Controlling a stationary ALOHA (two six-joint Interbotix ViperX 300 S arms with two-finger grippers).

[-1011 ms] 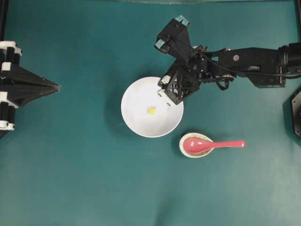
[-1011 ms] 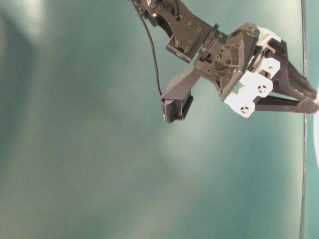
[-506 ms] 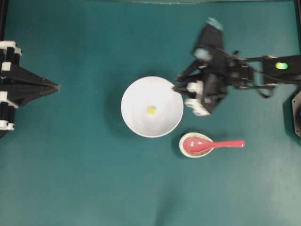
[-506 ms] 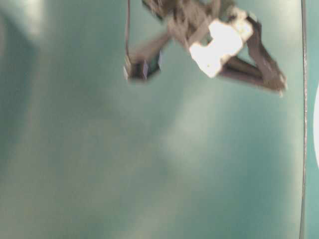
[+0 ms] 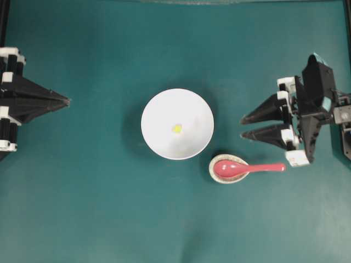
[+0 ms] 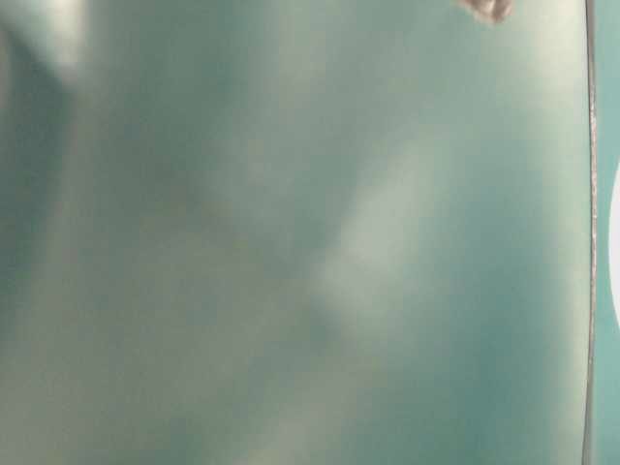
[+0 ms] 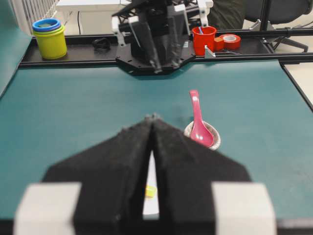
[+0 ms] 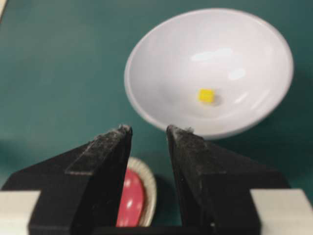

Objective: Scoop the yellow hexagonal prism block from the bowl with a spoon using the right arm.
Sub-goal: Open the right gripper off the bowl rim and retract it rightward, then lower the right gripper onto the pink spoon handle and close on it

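We see the teal desk point(image 5: 98, 208) with open room on every side of the white bowl point(image 5: 159, 137) at its middle. Our right claw point(image 5: 242, 127) hovers well right of the bowl, fingers parted, holding nothing. Our left claw point(image 5: 68, 100) rests at the left edge, fingers pressed together. The spoon point(image 5: 247, 167) lies in its speckled rest point(image 5: 215, 175) beside the bowl. The yellow hexagonal prism block point(image 5: 177, 129) sits inside the bowl.
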